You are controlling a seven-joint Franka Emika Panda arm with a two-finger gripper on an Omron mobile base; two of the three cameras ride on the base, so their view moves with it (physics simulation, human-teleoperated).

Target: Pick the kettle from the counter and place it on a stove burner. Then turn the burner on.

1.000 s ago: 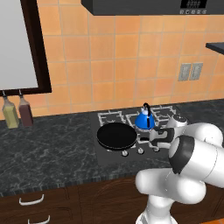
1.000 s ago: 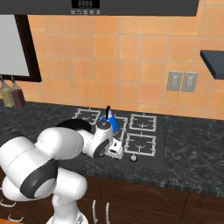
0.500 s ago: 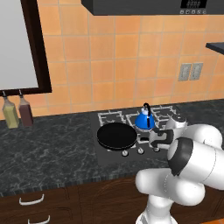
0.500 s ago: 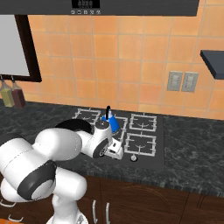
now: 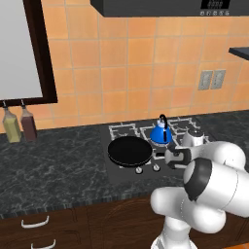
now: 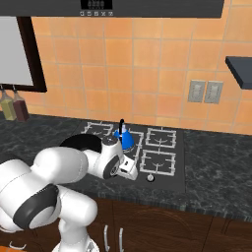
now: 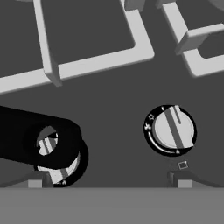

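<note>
The small blue kettle stands upright on a stove burner in the middle of the black cooktop. My gripper hangs low over the cooktop's front edge, in front of the kettle and apart from it. It points down at the knob row. In the hand view my gripper is open, with the fingertips far apart and nothing between them. A round control knob lies just above the right fingertip. A second knob sits by the left fingertip, half hidden under the pan's handle.
A black frying pan rests on the front left burner, its handle reaching over the knob row. Pale grate bars lie beyond the knobs. Two bottles stand at the far left of the dark counter.
</note>
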